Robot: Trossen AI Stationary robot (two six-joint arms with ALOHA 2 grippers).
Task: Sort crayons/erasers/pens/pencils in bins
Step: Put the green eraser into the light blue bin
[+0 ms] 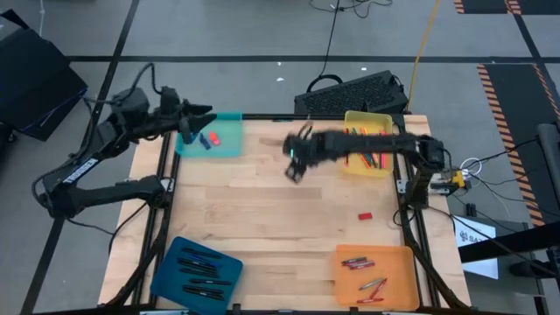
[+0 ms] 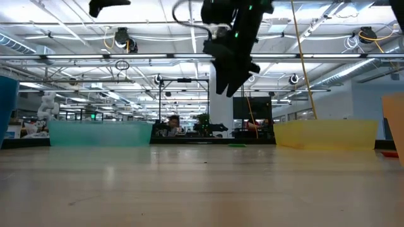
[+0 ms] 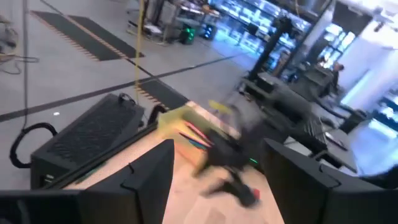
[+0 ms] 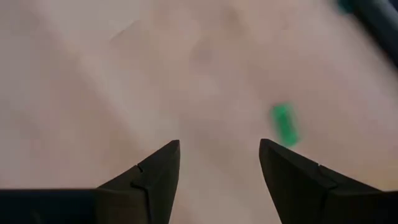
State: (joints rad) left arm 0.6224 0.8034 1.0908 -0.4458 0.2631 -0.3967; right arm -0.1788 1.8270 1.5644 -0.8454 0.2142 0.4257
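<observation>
Right gripper (image 4: 219, 163), released and empty, hovers at upper centre; green eraser (image 4: 284, 124) lies just right-ahead, long axis near-vertical in frame.

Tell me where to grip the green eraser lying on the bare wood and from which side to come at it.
Take the green eraser across its two long sides, coming straight down from above. It is a small flat block lying alone on the table, so nothing blocks the fingers on either side. The right gripper hangs open above the wood near it; it probably needs only to centre over the block and line up with its short width.
</observation>
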